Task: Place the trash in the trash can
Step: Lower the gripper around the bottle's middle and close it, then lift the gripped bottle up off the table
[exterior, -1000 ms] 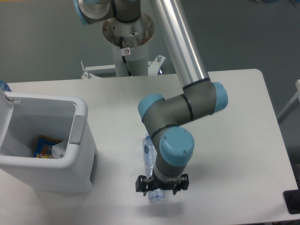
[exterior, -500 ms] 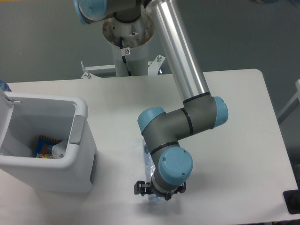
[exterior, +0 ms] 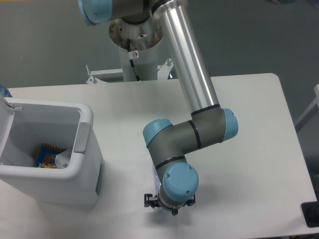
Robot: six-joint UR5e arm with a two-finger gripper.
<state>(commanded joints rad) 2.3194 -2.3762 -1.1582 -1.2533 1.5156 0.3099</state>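
The crushed clear plastic bottle [exterior: 156,188] lies on the table under my wrist, and only a sliver of it shows at the wrist's left side. Its blue cap is hidden. My gripper [exterior: 169,205] points straight down over the bottle, low at the table. Its black fingers [exterior: 148,200] are spread to either side, so it looks open around the bottle. The white trash can [exterior: 89,164] stands at the left with its lid up. A crumpled white wrapper [exterior: 63,159] lies inside it.
An orange-and-blue snack packet [exterior: 47,157] lies in the bin beside the wrapper. A grey tab [exterior: 82,138] sits on the bin's right rim. The arm's base column [exterior: 137,55] stands behind the table. The table's front edge is just below the gripper.
The arm has lowered the gripper straight down onto the bottle, so the wrist now covers nearly all of it. The bin and its contents have not moved.
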